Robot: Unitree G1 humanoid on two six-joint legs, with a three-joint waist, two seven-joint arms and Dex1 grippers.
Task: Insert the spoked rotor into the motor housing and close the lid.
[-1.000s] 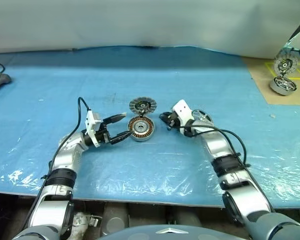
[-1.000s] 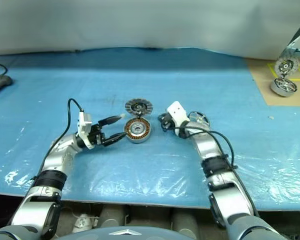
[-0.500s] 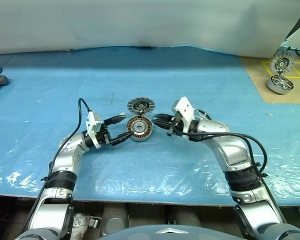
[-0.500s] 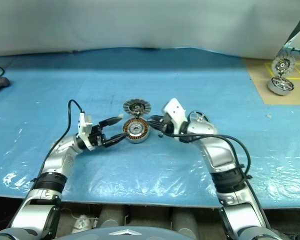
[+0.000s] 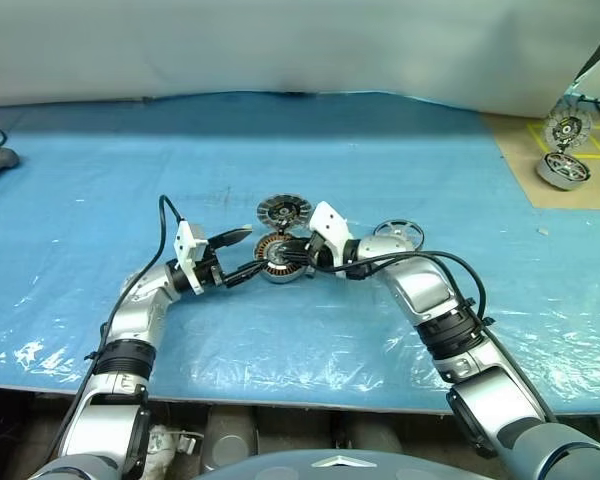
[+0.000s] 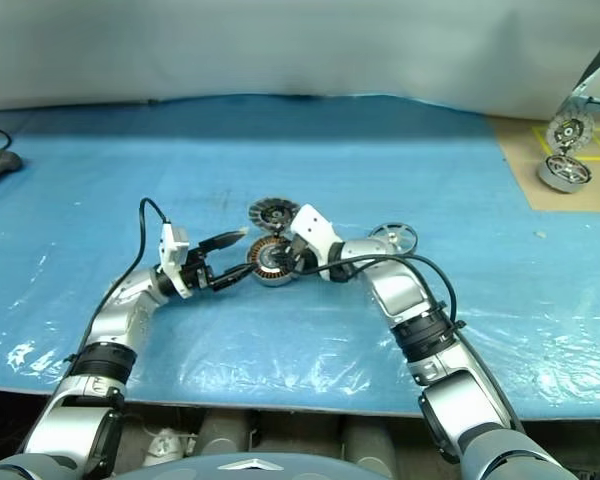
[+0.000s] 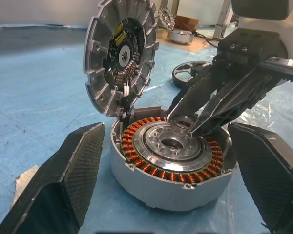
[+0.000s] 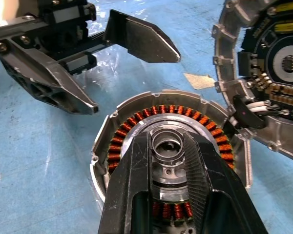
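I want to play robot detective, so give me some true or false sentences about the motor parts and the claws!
1. The lid of the motor housing stands open. True.
2. The spoked rotor is already inside the motor housing. False: it lies on the blue sheet, beside the right arm.
3. The left claw is open, with a finger on each side of the motor housing. True.
4. The right claw is empty. False: it pinches a small silver ring over the housing's centre hub.
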